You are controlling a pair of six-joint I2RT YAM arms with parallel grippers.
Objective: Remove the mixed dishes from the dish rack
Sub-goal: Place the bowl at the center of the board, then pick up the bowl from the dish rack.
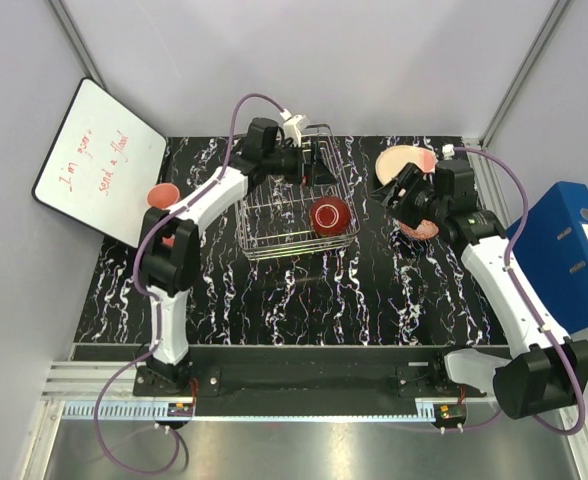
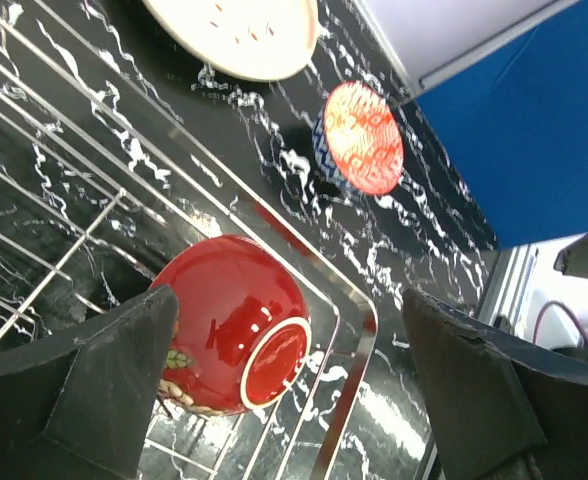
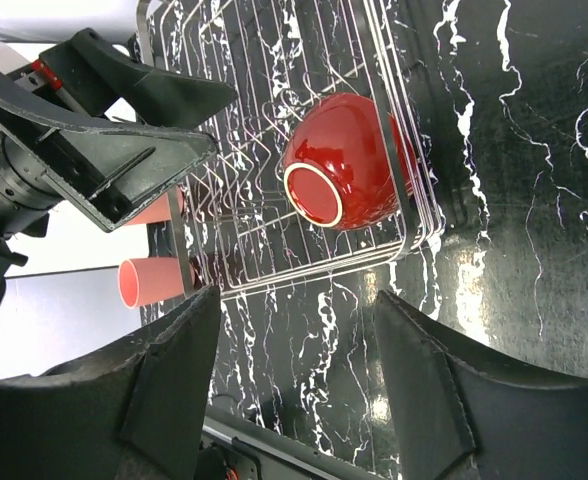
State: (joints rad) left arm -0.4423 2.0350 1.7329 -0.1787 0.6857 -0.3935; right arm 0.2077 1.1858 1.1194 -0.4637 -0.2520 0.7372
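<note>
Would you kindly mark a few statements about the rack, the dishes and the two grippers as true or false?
1. The red bowl lies bottom-up inside the dish rack. True.
2. The left gripper is shut on the red bowl. False: it is open and holds nothing.
3. The patterned bowl sits on the table, outside the rack. True.
4. A cream plate stands in the rack. False: the cream plate lies on the table, outside the rack.
5. The right gripper is open and empty. True.
</note>
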